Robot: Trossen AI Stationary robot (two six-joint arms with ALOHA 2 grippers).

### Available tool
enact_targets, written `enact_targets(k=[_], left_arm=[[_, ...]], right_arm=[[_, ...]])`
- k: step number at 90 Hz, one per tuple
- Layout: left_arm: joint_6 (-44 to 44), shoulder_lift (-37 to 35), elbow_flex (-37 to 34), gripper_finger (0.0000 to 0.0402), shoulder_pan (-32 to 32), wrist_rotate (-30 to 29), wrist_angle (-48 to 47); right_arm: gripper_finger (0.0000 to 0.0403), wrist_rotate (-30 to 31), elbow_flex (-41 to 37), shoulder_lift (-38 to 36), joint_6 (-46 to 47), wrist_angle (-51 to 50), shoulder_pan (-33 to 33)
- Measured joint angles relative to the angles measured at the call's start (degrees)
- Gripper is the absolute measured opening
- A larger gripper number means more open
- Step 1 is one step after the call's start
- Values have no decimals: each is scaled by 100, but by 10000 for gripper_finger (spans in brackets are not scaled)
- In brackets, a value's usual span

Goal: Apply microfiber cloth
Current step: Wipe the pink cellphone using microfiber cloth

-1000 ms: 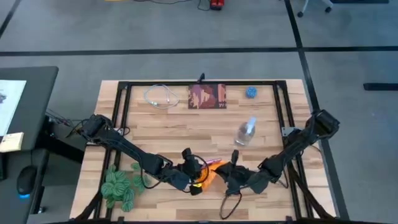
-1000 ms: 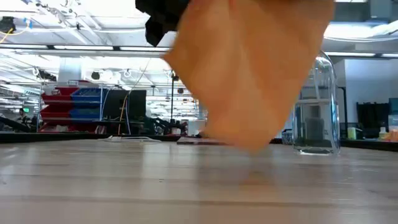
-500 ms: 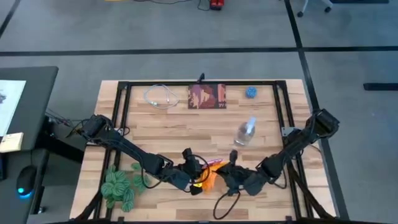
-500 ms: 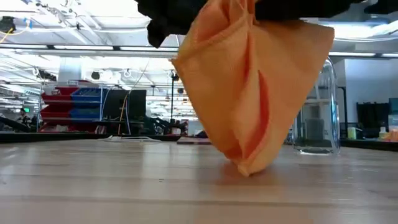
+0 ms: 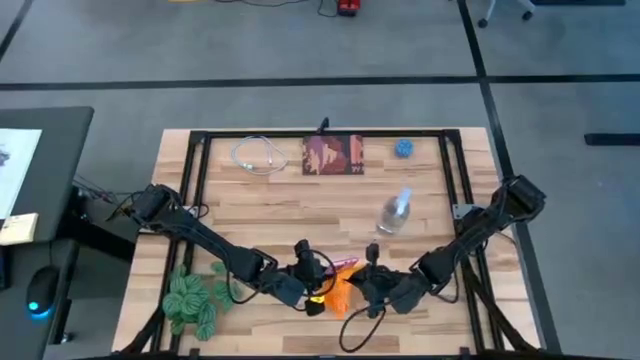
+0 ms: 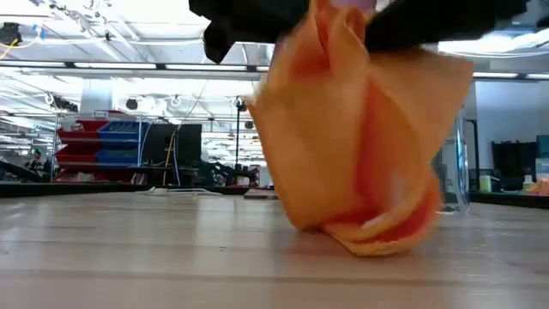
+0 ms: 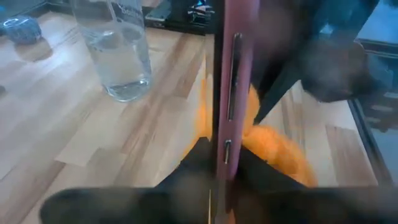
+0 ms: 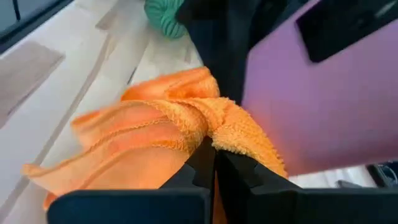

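Wooden slats make up the table point(image 5: 300, 215), framed by black rails, with grey floor all round. Near its front edge the two grippers meet. The right gripper point(image 8: 214, 163) has its fingers pinched tight on a bunched fold of the cloth point(image 8: 155, 146), which hangs from it in the low view and crumples onto the boards at its lower tip point(image 6: 369, 172). The left gripper point(image 7: 219, 163) is clamped on the phone point(image 7: 229, 93), held edge-on and upright (its back shows pinkish purple from the right wrist camera point(image 8: 323, 93)), with the cloth touching it on the far side. From above, the cloth point(image 5: 340, 295) lies between the two wrists, just inside the front edge.

A green bundle point(image 5: 192, 300) sits by the front-left corner, close to the left arm. The bottle point(image 5: 395, 212) stands behind the grippers, apart from them. Along the back edge lie a cable point(image 5: 255, 155), a red-brown square point(image 5: 334, 156) and a blue ball point(image 5: 403, 149), well apart from the work; the middle boards are bare but for the bottle.
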Motion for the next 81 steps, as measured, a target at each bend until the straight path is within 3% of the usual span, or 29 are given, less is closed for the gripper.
enact_targets(k=[24, 53, 67, 81], left_arm=[[103, -4, 0, 8, 16, -16, 321], [0, -4, 0, 8, 20, -147, 363], [-24, -4, 0, 8, 41, -159, 619], [1, -15, 0, 8, 60, -254, 796]], right_arm=[[0, -440, -4, 66, -665, 791, -188], [0, -609, 4, 110, -142, 167, -183], [0, -585, -1, 260, -476, 993, -186], [0, -146, -7, 495, -1282, 2052, -242]])
